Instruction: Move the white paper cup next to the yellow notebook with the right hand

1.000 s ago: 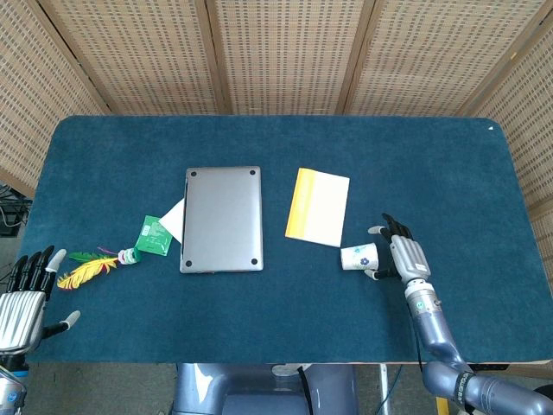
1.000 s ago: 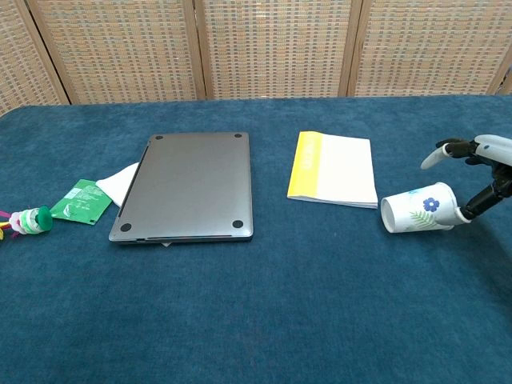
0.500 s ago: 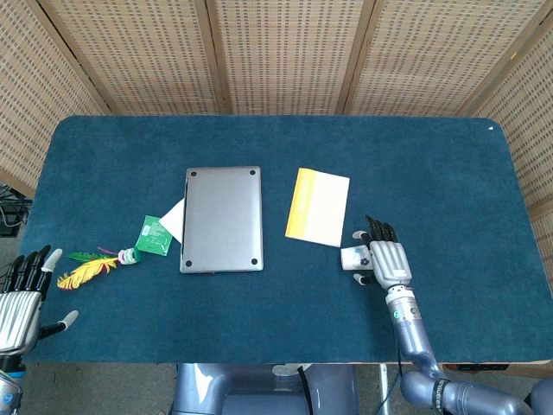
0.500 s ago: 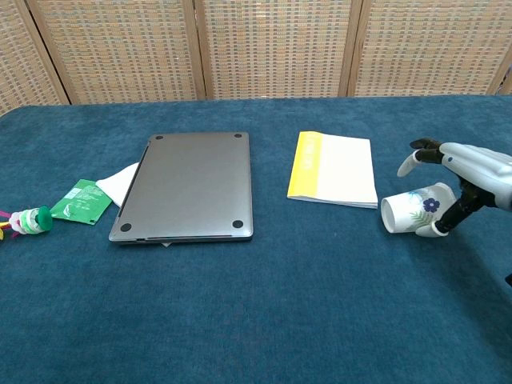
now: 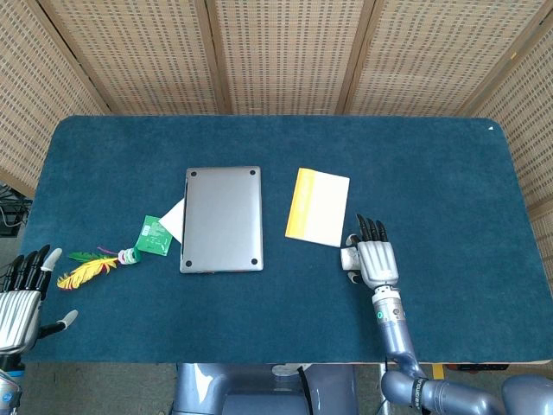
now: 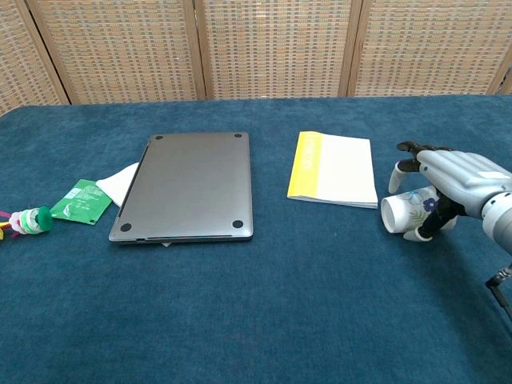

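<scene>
The white paper cup [image 6: 404, 212] with a blue flower print lies on its side, mouth to the left, just off the near right corner of the yellow notebook [image 6: 334, 169]. My right hand [image 6: 456, 180] arches over the cup from the right, fingers extended above it and the thumb at its near side, not closed around it. From the head view the right hand [image 5: 373, 259] covers most of the cup [image 5: 348, 258], beside the notebook [image 5: 317, 207]. My left hand [image 5: 22, 303] hangs off the table's near left corner, fingers apart and holding nothing.
A closed grey laptop [image 5: 222, 218] lies left of the notebook, with a white sheet and a green card [image 5: 154, 234] at its left side. A yellow feather toy [image 5: 91, 268] is further left. Blue cloth covers the table [image 5: 449, 173]; wicker screens stand behind.
My right hand has moved left, from beside the cup's base to over the cup, now covering most of it. The cup and my left hand have stayed put.
</scene>
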### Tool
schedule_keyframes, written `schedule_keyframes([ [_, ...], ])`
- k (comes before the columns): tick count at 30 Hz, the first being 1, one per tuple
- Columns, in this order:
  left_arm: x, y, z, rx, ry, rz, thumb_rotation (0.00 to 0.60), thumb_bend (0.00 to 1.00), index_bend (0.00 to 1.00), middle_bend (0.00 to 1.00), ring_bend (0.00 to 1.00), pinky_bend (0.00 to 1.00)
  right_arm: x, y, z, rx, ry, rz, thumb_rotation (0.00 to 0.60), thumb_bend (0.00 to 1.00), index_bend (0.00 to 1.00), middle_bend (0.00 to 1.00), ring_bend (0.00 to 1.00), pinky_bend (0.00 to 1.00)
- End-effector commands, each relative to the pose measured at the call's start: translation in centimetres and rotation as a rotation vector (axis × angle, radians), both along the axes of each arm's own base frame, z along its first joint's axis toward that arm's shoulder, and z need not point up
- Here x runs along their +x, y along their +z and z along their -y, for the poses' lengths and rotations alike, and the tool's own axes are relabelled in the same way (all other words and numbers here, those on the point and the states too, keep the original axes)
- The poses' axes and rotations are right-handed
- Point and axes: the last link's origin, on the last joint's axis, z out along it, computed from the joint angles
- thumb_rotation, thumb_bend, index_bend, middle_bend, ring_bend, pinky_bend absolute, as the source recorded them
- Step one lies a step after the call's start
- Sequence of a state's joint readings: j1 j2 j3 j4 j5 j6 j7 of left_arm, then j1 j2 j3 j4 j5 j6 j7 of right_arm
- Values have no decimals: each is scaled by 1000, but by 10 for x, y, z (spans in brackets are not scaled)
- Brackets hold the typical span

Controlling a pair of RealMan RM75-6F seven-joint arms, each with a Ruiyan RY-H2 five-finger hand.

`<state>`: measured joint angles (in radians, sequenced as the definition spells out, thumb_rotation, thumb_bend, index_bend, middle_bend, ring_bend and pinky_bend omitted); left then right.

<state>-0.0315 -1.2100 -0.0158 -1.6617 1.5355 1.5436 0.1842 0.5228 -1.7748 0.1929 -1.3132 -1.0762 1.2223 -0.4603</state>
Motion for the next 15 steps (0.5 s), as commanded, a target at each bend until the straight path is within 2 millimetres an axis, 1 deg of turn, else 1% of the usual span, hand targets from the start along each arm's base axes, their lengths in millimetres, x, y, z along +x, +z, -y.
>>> schedule_keyframes([
  [1,0,0,0,0,-1,1,600,152,0,0,0,0,1,-1,0,-7,9,-5,600,226,418,0,0,0],
  [6,1,0,1,-1,-2,2,600,152,0,0,0,0,4,-2,0,-15,22,-7,600,227,434,0,0,0],
  [15,0,-1,0,-4,0,0,600,152,0,0,0,0,3,-5,-1,-17,29,-26,600,227,502,0,0,0],
])
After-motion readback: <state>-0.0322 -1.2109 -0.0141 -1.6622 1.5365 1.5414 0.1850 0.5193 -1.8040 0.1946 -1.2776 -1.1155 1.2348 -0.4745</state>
